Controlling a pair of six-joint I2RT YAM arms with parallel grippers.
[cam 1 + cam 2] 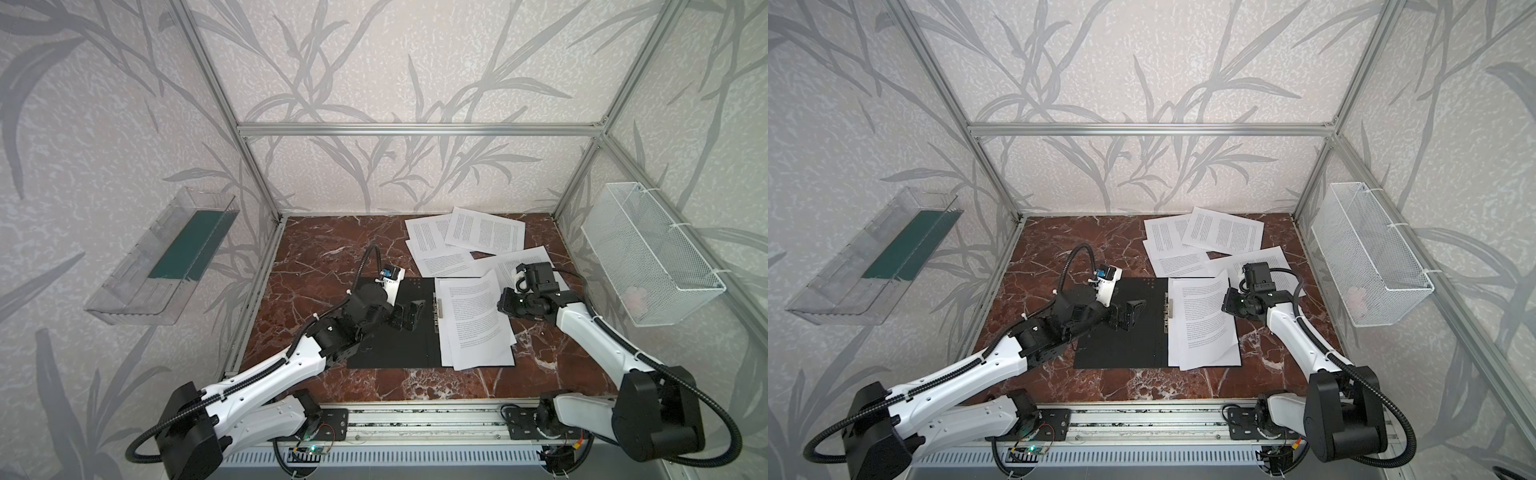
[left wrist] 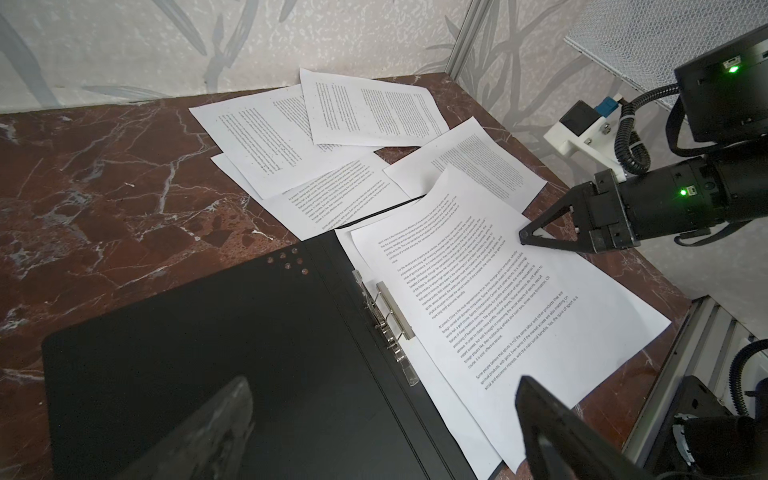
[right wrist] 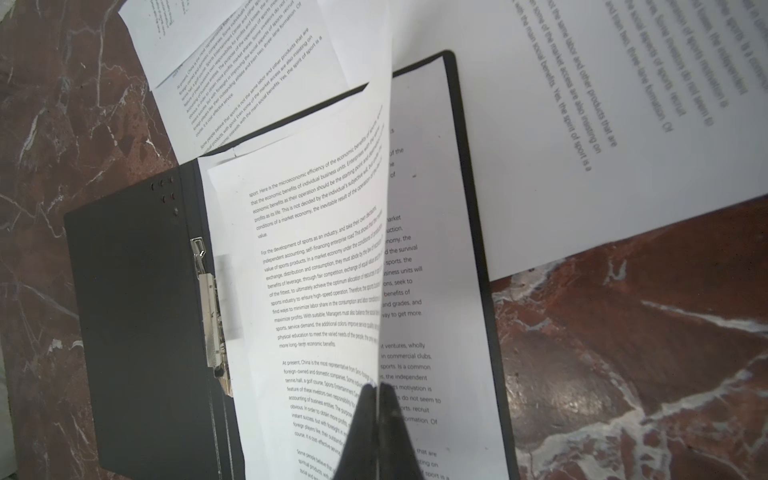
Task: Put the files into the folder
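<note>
Closest to the right wrist camera are the fingers [image 3: 361, 432] of the right gripper [image 3: 379, 386], pressed together on the outer long edge of the top sheet [image 3: 316, 257]. This edge is lifted and curled, while the inner edge lies on the folder [image 1: 382, 345] near the metal clip [image 2: 395, 307]. I think the sheet is held this way so that it can be slid and squared toward the clip without dragging on the paper under it.

That second sheet [image 3: 419, 270] lies flat on the right half of the folder, which is open with its black inside up, in the middle of the bench [image 1: 316, 257]. The top sheet sits a little skewed and passes over the front edge of the folder.

Over the black left half is the left gripper [image 1: 409, 316], its fingers wide apart and holding nothing. It does not touch the cover.

At the rear right lie the other loose sheets [image 1: 482, 230], overlapping. The nearest one seems to go under the rear edge of the folder, so pulling it may shift the folder. Bare bench is free to the left and in front. On the right the room is narrow, between the papers and the wire basket [image 1: 648, 257].
</note>
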